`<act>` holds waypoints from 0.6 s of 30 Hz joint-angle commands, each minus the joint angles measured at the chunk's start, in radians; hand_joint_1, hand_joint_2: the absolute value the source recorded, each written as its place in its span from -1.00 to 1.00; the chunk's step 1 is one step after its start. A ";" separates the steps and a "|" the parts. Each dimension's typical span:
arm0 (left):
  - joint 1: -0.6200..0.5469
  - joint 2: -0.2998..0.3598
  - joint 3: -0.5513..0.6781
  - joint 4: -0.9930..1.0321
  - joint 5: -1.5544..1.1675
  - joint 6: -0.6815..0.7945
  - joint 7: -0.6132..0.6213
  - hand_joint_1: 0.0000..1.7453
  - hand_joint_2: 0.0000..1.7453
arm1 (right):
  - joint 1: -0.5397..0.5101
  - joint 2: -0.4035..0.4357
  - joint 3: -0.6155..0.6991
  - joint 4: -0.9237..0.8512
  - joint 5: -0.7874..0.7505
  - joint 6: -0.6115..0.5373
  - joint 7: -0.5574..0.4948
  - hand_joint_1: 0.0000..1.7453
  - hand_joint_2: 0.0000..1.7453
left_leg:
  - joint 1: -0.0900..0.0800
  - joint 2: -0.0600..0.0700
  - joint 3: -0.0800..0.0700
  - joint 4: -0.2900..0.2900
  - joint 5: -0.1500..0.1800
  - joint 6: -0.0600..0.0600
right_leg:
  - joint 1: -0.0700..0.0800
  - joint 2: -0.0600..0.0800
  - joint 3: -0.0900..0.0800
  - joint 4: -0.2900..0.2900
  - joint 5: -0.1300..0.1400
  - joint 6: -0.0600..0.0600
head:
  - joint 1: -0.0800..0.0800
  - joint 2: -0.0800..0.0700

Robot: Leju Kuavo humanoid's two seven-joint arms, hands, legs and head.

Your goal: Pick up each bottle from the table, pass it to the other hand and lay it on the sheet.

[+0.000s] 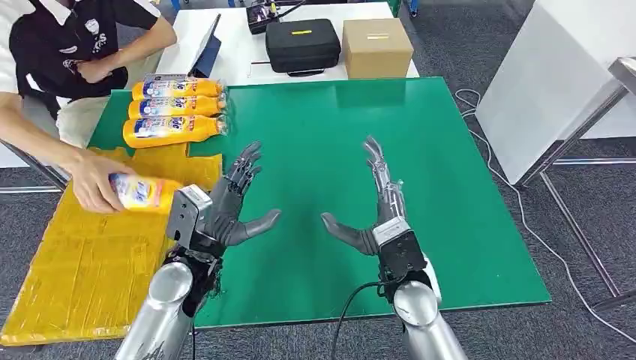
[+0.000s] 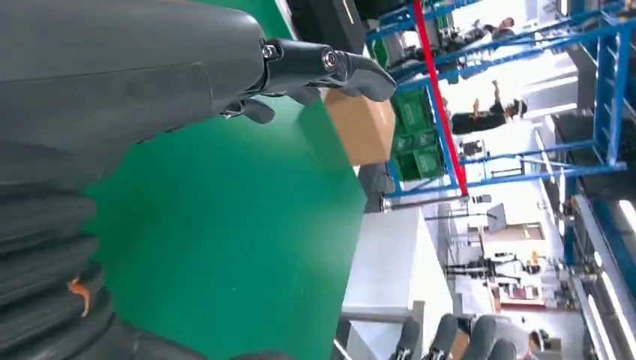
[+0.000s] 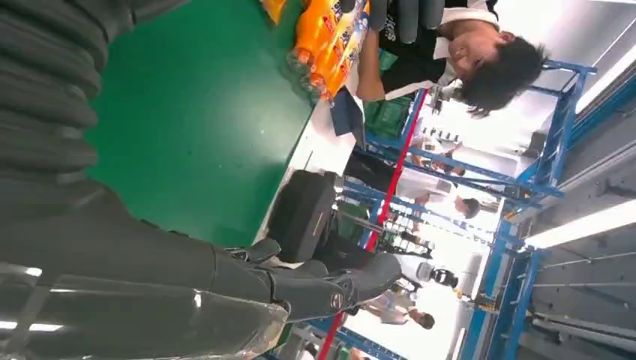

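Nearest, over the table's (image 1: 450, 247) front edge: left hand (image 1: 229, 206) and right hand (image 1: 379, 214), both spread, palms turned toward each other, holding nothing. Green top between them bare.

On the table's left side — yellow sheet (image 1: 82, 262), running from the front-left corner toward the back. On it, one bottle (image 1: 142, 193) at the sheet's far part, under a person's hand (image 1: 94, 180); being set down or lifted away, cannot tell which.

Farther, at the back-left corner of the table: three bottles (image 1: 174, 109) lying side by side, touching, caps toward the middle.

Beyond the back edge, on a white table — black case (image 1: 302, 45) and cardboard box (image 1: 376, 46).

Judged progress: early or between rounds. At most one bottle on the sheet, three left to lift, pass across and lay down. Next reach likely toward the back-left corner.
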State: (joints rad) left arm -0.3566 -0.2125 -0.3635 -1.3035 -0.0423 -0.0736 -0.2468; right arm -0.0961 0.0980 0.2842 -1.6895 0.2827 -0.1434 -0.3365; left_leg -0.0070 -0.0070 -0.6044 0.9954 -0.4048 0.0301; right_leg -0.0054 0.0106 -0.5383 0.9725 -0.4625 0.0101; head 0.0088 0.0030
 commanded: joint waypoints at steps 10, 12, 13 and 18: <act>-0.014 0.053 0.101 0.025 -0.026 0.019 0.023 -1.00 1.00 | -0.054 -0.057 -0.070 0.066 -0.081 0.167 0.082 -1.00 1.00 | 0.000 0.000 0.002 -0.001 -0.001 -0.001 | 0.000 0.000 0.002 -0.001 0.000 0.000 | 0.000 0.000; -0.014 0.053 0.101 0.025 -0.026 0.019 0.023 -1.00 1.00 | -0.054 -0.057 -0.070 0.066 -0.081 0.167 0.082 -1.00 1.00 | 0.001 0.001 0.004 -0.001 -0.002 -0.002 | 0.001 0.001 0.004 -0.002 -0.001 0.000 | 0.000 0.000; -0.014 0.053 0.101 0.025 -0.026 0.019 0.023 -1.00 1.00 | -0.054 -0.057 -0.070 0.066 -0.081 0.167 0.082 -1.00 1.00 | 0.000 0.000 0.002 -0.001 -0.001 -0.001 | 0.000 0.000 0.003 -0.001 0.000 0.000 | 0.000 0.000; -0.005 0.074 0.116 0.038 -0.069 0.011 0.010 -1.00 1.00 | -0.030 -0.075 -0.126 0.065 -0.120 0.258 0.086 -1.00 1.00 | 0.001 0.000 0.004 -0.001 -0.001 -0.002 | 0.000 0.000 0.005 -0.003 -0.001 0.000 | 0.000 0.000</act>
State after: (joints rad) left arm -0.3520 -0.1816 -0.2861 -1.2997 -0.0800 -0.0523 -0.2315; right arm -0.1103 0.0561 0.2350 -1.6777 0.1996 0.0415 -0.2537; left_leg -0.0072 -0.0079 -0.6047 0.9954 -0.4048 0.0302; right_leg -0.0055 0.0105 -0.5383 0.9725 -0.4625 0.0101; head 0.0084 0.0034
